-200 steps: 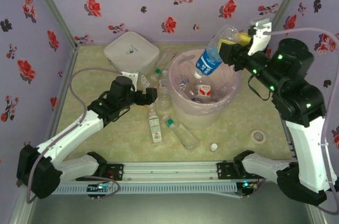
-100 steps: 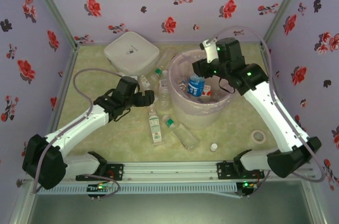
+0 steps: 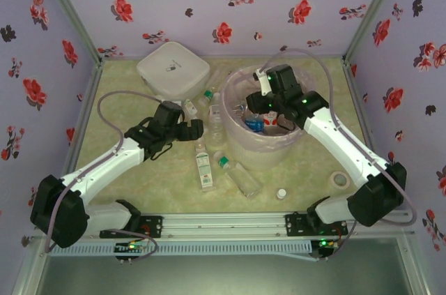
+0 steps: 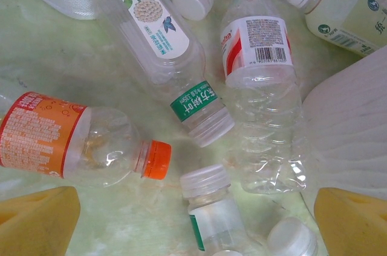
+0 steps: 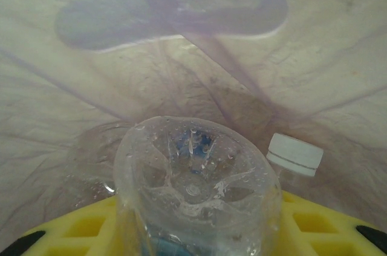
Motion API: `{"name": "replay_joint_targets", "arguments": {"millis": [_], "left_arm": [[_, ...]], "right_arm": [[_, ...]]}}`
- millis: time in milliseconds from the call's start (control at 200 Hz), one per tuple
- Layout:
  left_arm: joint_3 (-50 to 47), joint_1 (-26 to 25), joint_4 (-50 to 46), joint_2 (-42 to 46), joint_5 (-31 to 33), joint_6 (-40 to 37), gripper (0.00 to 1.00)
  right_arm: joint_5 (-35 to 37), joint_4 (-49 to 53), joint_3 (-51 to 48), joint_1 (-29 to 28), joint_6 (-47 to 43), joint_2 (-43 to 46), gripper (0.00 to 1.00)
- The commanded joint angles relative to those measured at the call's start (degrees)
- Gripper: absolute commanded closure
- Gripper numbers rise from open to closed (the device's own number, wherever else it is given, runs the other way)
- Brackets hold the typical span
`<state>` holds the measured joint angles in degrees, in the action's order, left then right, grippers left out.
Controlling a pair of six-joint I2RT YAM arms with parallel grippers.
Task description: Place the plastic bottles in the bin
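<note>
Pink-lined bin [image 3: 265, 152] sits mid-table. My right gripper [image 3: 259, 110] is down inside it, clamped on a blue-labelled bottle [image 5: 196, 189]. My left gripper [image 4: 196, 213] hangs spread wide above loose bottles [image 4: 260, 86] beside the bin, an orange-capped bottle [image 4: 91, 141] among them.

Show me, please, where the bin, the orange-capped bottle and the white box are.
bin [image 3: 268, 154]: top view, its front wall.
orange-capped bottle [image 4: 100, 147]: left wrist view, its clear body.
white box [image 3: 173, 68]: top view, its lid.
</note>
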<state>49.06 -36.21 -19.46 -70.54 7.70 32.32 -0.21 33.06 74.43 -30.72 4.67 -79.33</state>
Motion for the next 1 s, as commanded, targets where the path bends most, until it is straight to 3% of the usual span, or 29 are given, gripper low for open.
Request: {"name": "replay_joint_targets", "arguments": {"millis": [0, 70, 195, 500, 685, 830, 995], "left_arm": [[-0.96, 0.26, 1.40, 0.28, -0.66, 0.91, 0.00], [-1.23, 0.26, 1.58, 0.73, -0.76, 0.91, 0.00], [-1.72, 0.26, 2.13, 1.30, -0.70, 0.80, 0.00], [-1.86, 0.26, 2.41, 1.55, -1.02, 0.41, 0.00], [-1.21, 0.20, 2.32, 1.73, -1.01, -0.56, 0.00], [0.34, 0.26, 1.90, 1.37, -1.05, -2.58, 0.00], [3.96, 0.39, 1.12, -1.01, -1.14, -6.03, 0.00]], "right_arm": [[4.30, -1.54, -3.90, 1.09, 0.37, -2.83, 0.87], [3.88, -2.25, -4.47, 1.36, 1.02, -2.67, 0.84], [3.98, -1.83, -3.81, 2.03, 1.31, -2.81, 0.58], [7.02, 0.69, -0.68, 5.27, 0.04, -3.41, 0.24], [10.43, 1.51, 0.38, 8.48, -0.49, -3.15, 0.13], [14.96, 3.09, 1.12, 11.83, -1.50, -2.91, 0.12], [16.12, 3.42, 0.47, 19.41, -1.07, -1.56, 0.11]]}}
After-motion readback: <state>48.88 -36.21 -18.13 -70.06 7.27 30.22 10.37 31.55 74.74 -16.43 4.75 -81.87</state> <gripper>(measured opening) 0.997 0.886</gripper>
